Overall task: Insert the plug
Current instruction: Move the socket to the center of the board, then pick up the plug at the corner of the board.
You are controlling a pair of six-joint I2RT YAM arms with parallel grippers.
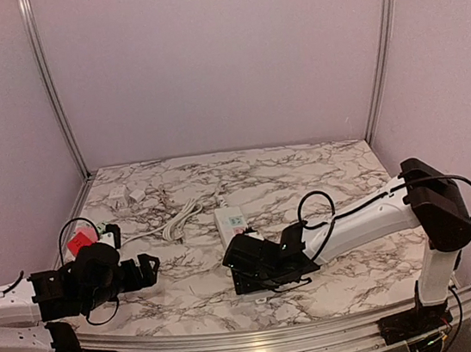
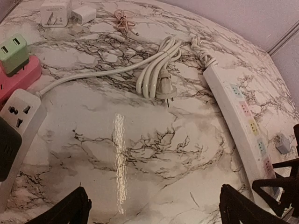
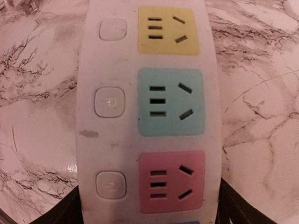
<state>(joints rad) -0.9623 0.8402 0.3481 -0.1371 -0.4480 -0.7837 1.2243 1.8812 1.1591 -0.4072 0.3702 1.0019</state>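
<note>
A white power strip [image 1: 231, 222] with coloured sockets lies in the middle of the marble table; it also shows in the left wrist view [image 2: 243, 116] and fills the right wrist view [image 3: 112, 140]. My right gripper [image 1: 260, 264] [image 3: 147, 210] straddles its near end beside the pink socket [image 3: 172, 182], with a finger against each long side. A white plug [image 2: 166, 91] on a coiled white cable [image 1: 180, 220] lies loose to the left of the strip. My left gripper [image 1: 148, 268] [image 2: 154, 205] is open and empty, over bare table near the plug.
A second white power strip [image 2: 18, 116] lies at the left with a black block on it. A red adapter [image 2: 18, 77], a green USB charger [image 2: 13, 51], two white chargers [image 2: 55, 11] and a thin cable [image 2: 124, 21] are at the back left. A small grey adapter [image 2: 282, 143] lies right of the strip.
</note>
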